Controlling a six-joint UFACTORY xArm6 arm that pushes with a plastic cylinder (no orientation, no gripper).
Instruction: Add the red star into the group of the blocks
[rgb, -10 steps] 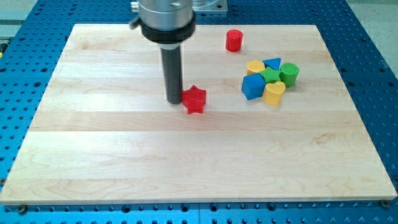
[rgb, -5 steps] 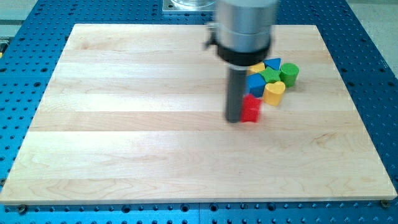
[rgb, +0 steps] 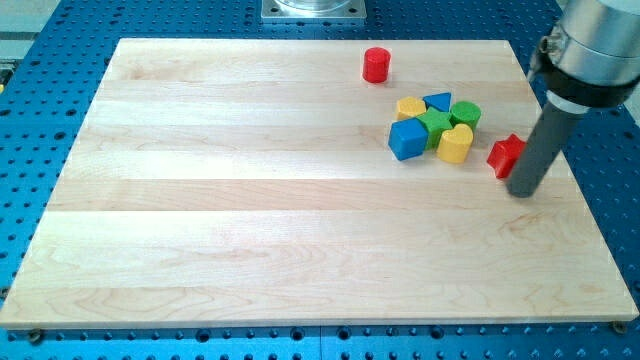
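the small red star block (rgb: 506, 155) has travelled past the clustered coloured blocks (rgb: 434, 126) to their right; my tip (rgb: 524, 192) touches its right side. no grasping tool exists. overshoot needs correcting leftward.

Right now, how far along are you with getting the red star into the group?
Not done. The red star sits apart from the cluster, right of the yellow block. My tip touches the star's right side. Left: push it toward the view's left until it joins the group.

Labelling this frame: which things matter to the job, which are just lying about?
Job:
red star
my tip, touching the star's right side
group: blue block, yellow blocks, green blocks, blue triangle

Lying about:
red cylinder
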